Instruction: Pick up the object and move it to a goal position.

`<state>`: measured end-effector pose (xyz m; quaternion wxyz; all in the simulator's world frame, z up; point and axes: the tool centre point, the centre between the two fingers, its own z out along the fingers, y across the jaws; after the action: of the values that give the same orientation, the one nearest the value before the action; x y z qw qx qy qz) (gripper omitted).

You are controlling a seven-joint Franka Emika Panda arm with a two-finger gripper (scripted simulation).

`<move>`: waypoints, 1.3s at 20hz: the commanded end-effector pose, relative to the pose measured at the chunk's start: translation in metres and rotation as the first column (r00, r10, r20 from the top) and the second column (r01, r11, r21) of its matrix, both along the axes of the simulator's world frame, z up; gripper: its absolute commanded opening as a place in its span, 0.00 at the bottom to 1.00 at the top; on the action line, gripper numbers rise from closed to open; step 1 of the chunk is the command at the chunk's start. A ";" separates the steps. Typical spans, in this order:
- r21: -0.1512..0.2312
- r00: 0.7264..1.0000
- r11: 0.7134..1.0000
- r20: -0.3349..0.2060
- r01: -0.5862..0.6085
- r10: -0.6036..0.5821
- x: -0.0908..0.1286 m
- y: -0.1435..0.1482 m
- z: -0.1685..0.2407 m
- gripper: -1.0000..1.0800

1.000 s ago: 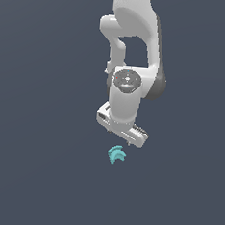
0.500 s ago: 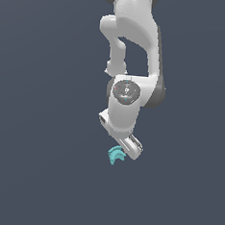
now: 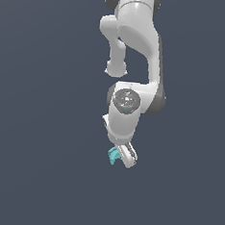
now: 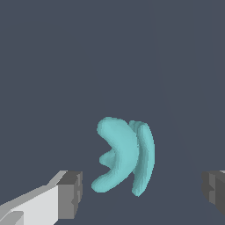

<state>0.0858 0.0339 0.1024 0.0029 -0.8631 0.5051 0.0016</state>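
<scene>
Teal object [image 4: 123,154] sits between the wide-spread fingers [image 4: 70,193] of the end effector [image 4: 143,191], untouched.

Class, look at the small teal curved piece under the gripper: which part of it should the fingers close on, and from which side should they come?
Grip the teal piece across its thick curved middle, probably coming straight down from above as the gripper is now. In the wrist view the open fingers stand apart on either side of it, and its long curve runs crosswise to the closing line, so the narrow width fits between them.
</scene>
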 end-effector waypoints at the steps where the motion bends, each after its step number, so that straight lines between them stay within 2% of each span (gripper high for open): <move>1: -0.002 0.999 0.999 0.000 0.042 -0.042 0.003 0.000 -0.003 0.96; 8: -0.006 0.995 0.995 0.000 0.104 -0.104 0.006 0.000 -0.007 0.96; 15: -0.006 0.994 0.994 0.000 0.106 -0.106 0.006 0.001 -0.011 0.96; 26: -0.007 0.994 0.994 0.000 0.111 -0.111 0.005 0.000 -0.058 0.96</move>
<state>0.0904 0.0339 0.0480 -0.0006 -0.8338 0.5521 0.0008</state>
